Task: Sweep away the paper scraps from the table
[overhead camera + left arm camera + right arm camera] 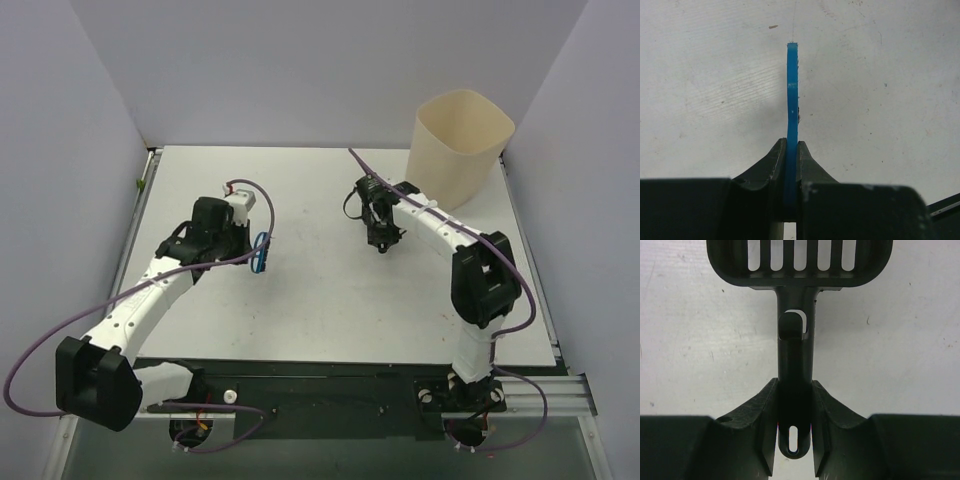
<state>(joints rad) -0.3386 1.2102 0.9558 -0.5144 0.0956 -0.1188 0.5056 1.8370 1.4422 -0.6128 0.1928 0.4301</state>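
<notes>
No paper scraps show in any view. My left gripper (252, 243) is shut on the thin blue brush (261, 252) and holds it over the left-middle of the white table (310, 290). In the left wrist view the brush (792, 100) stands edge-on, clamped between the fingers (774, 160) of that gripper (792, 145). My right gripper (380, 225) points down over the middle right and is shut on the black slotted scoop (383, 243). In the right wrist view that gripper (794, 386) clamps the scoop's handle (795, 355), with the slotted head at the top.
A tall beige bin (461, 145) stands at the back right corner. Pale lilac walls enclose the table on three sides. Metal rails (555, 330) run along the edges. A small brown fleck (773, 26) lies on the surface ahead of the brush.
</notes>
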